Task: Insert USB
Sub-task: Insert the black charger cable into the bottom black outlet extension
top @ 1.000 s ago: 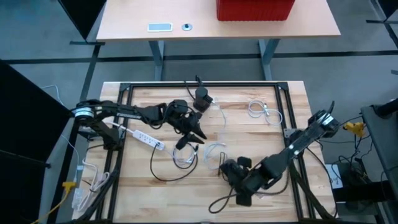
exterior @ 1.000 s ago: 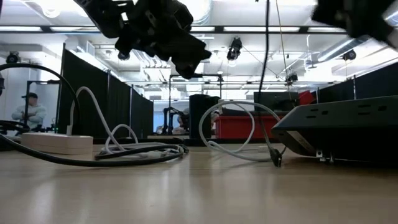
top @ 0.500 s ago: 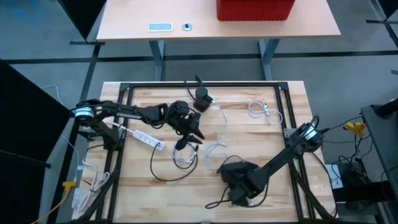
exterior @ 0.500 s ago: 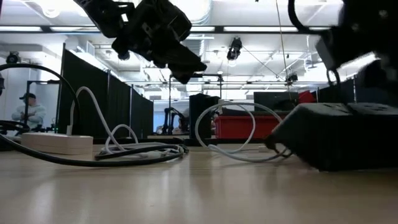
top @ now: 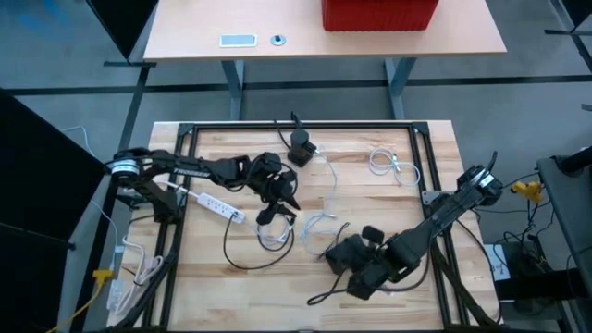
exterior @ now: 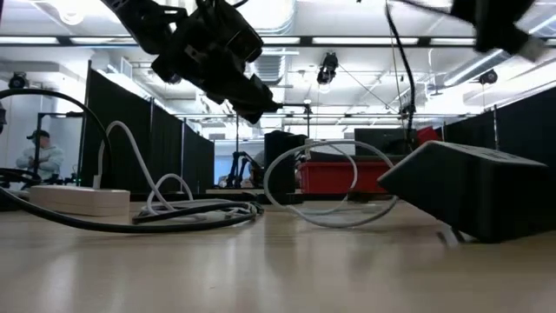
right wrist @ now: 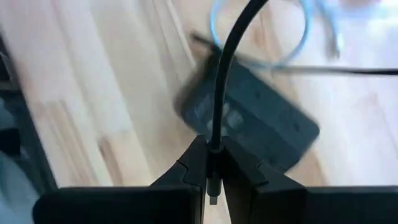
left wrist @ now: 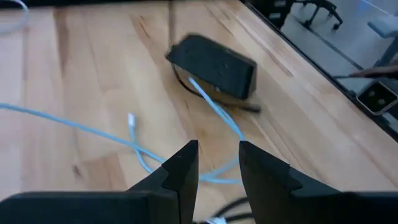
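Since a moment earlier you swung the right gripper [top: 363,280], clenched on the black cable [right wrist: 219,93], above the black hub [top: 344,254] near the table's [top: 416,176] front edge, nothing plugged in yet, while the left gripper [top: 285,201] hovered part-open, empty, mid-table.

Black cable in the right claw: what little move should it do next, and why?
Probably ease the right claw down toward the black box and line the cable end up with a port. The claw is shut on the cable near its end, and the box lies just beyond it. The left claw hangs open with nothing in it.
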You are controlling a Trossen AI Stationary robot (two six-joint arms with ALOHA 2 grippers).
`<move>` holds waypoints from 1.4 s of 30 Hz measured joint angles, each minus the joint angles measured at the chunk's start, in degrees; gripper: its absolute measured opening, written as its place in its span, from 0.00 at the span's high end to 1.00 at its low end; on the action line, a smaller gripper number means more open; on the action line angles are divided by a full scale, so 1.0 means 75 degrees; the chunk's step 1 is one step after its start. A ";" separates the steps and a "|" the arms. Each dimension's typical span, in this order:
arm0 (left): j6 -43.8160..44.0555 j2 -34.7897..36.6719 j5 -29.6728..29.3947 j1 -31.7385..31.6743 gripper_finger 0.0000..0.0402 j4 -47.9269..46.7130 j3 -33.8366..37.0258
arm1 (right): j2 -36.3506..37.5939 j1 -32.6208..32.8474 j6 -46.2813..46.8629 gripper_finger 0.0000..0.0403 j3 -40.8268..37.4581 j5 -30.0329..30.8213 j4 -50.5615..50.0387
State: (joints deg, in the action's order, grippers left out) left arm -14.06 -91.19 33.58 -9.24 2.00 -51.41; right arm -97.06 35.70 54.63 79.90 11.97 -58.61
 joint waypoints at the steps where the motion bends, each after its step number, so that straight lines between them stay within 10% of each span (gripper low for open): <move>1: -0.0003 -0.0016 0.0000 0.0028 0.74 0.0005 0.0060 | -0.0019 -0.0034 -0.0047 0.95 -0.0083 -0.0306 0.0128; 11: 0.0436 -0.0036 -0.0023 0.0065 0.74 0.0803 0.0527 | -0.0969 -0.0362 -0.1324 0.95 -0.0508 -0.1636 0.1400; 22: 0.0772 0.0010 -0.0254 0.0071 0.74 0.0714 0.0495 | -0.1139 -0.1147 -0.2824 0.95 -0.0419 0.0416 0.1673; 28: 0.0957 0.0040 -0.1703 0.0074 0.74 0.0652 0.0500 | -0.0514 -0.1398 -0.3819 0.95 -0.0219 0.1953 0.1137; 35: 0.1301 0.0043 -0.2011 0.0136 0.75 0.1626 0.0879 | 0.0492 -0.1386 -0.2013 0.95 -0.0655 0.1339 -0.1650; 42: 0.1854 -0.0219 -0.2008 0.0380 0.75 0.3536 0.1293 | 0.1076 -0.1208 -0.1079 0.95 -0.2162 0.0199 -0.0258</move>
State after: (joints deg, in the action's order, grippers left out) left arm -0.16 -92.83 18.52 -6.39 28.52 -41.72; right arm -88.98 26.64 46.54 63.68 13.47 -60.54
